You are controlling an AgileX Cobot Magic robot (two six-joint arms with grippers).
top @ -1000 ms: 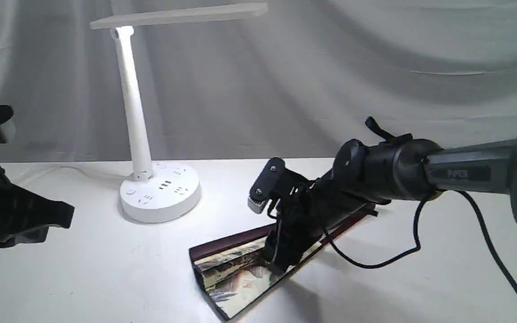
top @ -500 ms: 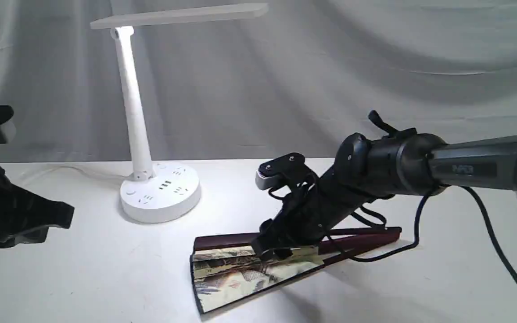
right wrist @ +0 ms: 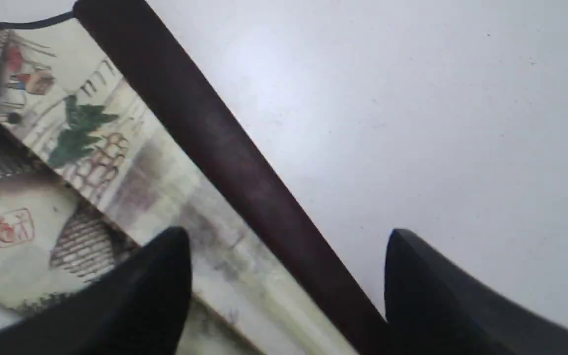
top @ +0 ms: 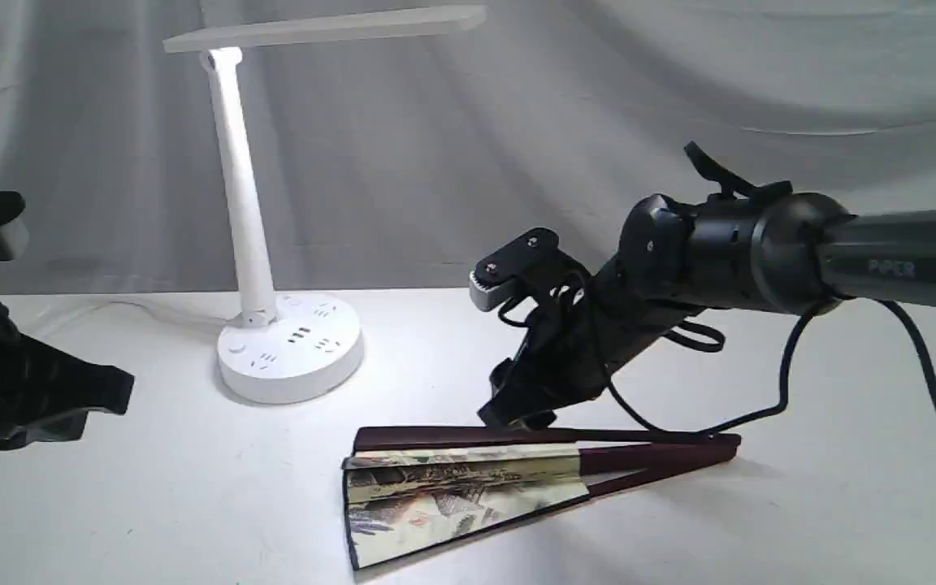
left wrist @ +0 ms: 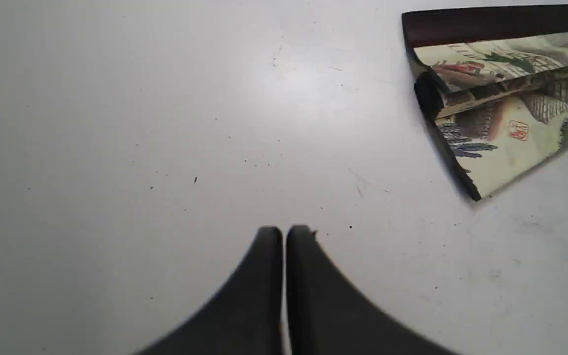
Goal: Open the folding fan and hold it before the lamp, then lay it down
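Observation:
The folding fan (top: 468, 487) lies flat on the white table (top: 192, 504), only partly spread, its painted cream paper between dark maroon guards. My right gripper (top: 518, 410) hangs open just above the fan's far guard without touching it. In the right wrist view the right gripper (right wrist: 289, 231) straddles the maroon guard (right wrist: 215, 148) from above, with painted paper (right wrist: 91, 148) under one finger. The white lamp (top: 253, 203) stands lit at the back left. My left gripper (left wrist: 284, 229) is shut and empty, well above bare table, left of the fan (left wrist: 501, 113).
The lamp's round socketed base (top: 289, 349) sits behind and to the left of the fan, its long head overhead. A black cable (top: 777, 390) droops from the right arm toward the fan's pivot end. A grey cloth backdrop closes off the rear.
My right gripper has lifted up off the fan. The fan has swung round and settled flat, its pivot end now pointing right. The left arm has not moved.

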